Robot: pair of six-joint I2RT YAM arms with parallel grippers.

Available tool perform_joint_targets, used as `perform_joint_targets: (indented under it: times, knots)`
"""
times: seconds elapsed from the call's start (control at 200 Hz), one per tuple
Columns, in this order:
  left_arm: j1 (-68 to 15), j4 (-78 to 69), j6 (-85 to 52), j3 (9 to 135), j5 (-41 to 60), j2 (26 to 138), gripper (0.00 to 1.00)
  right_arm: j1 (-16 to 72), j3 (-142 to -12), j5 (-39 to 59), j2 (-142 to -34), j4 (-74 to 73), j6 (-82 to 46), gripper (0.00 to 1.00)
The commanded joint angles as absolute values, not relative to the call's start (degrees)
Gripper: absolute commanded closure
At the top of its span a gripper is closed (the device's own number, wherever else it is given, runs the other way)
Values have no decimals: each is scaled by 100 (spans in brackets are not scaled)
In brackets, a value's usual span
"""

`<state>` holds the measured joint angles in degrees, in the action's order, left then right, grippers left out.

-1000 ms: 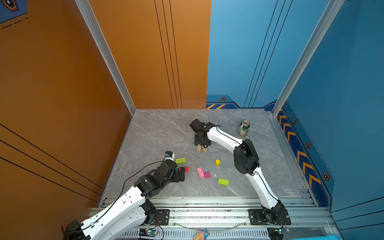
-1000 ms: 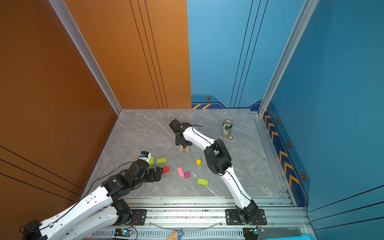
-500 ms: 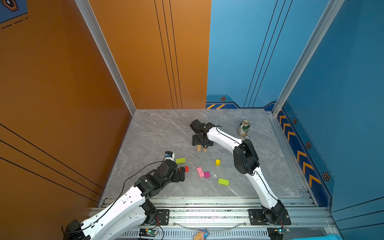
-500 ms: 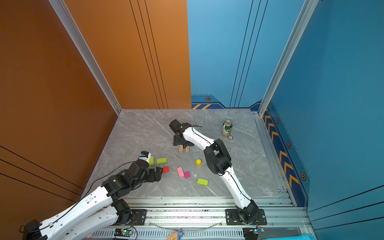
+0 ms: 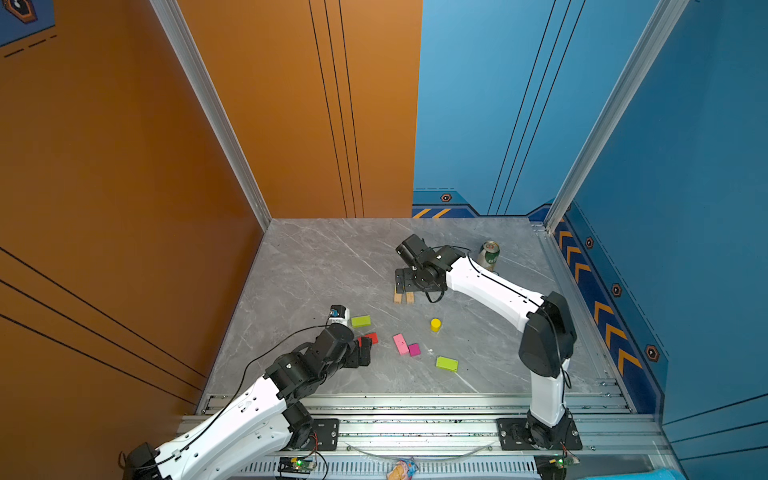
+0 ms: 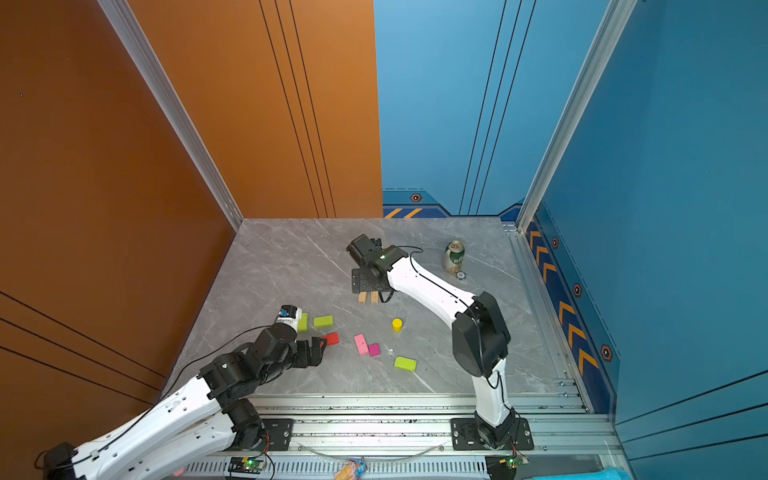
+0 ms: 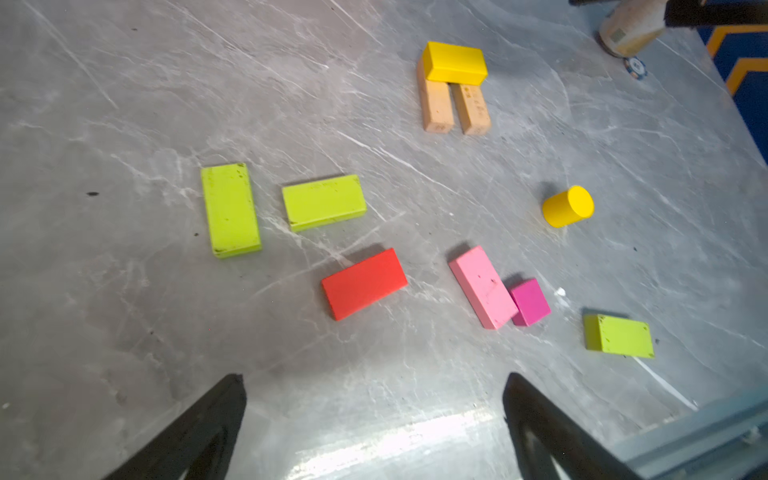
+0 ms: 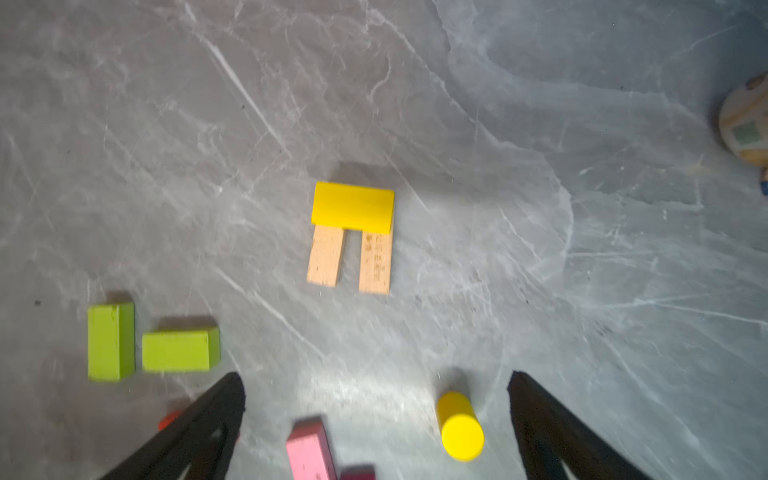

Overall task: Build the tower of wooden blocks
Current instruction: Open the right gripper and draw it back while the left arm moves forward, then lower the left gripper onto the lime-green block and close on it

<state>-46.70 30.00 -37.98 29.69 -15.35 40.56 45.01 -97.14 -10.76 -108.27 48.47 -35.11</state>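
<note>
- Lower frame, left wrist view: left gripper [image 7: 374,376] spread wide and empty, facing the red block [image 7: 363,284], likely the next pick.
- Frame centre, right wrist view: tower [image 7: 455,62] is a yellow rectangle [image 8: 352,206] bridging two tan bars [image 8: 326,255] for a wide footing.
- right gripper [image 8: 374,374] parted, empty, clear of it.
- Upper right: can [image 5: 489,254], unrelated.

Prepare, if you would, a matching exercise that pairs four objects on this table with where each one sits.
Things:
1. yellow rectangle
2. yellow cylinder
3. magenta cube
4. drink can

Places:
A. touching the pink block
B. beside a small blue chip
C. lying across the two tan bars
D. alone, touching no other block

Pairs: 1-C, 2-D, 3-A, 4-B.
</note>
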Motion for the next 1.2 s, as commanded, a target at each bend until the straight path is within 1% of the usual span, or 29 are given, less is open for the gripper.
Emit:
perform_joint_targets:
  times: [0.0,0.18,0.28,0.435,0.576,0.781,0.861,1.036,1.191]
  knots:
    - [-5275,3217,-4272,2895,-1971,3938,2,4730,-8848,-1459,-10347,4680,-3407,0]
    - [-6320,3230,-5013,2736,-2656,3994,2,4858,-7342,-1466,-9211,4107,-3524,0]
    - [-6875,3234,-5477,2672,-3100,4152,2,4860,-6760,-1438,-8716,3936,-3532,0]
    - [-7620,3226,-6073,2746,-3659,4669,2,4828,-6226,-1430,-8141,3877,-3483,0]
    - [-7912,3226,-6326,2985,-3823,5284,2,4706,-5807,-1315,-7724,3799,-3412,0]
    - [-7906,3217,-6231,3430,-3851,6016,2,4549,-5183,-1121,-7202,3643,-3541,0]
    - [-7732,3177,-6036,3565,-3780,6220,2,4499,-4910,-1049,-7004,3598,-3693,0]
    - [-7073,2671,-5248,3660,-3333,6464,2,4486,-4440,-1149,-6502,3617,-4126,1]
    - [-6220,1994,-4647,3461,-2635,6569,2,4482,-4254,-1255,-6175,3785,-4397,1]
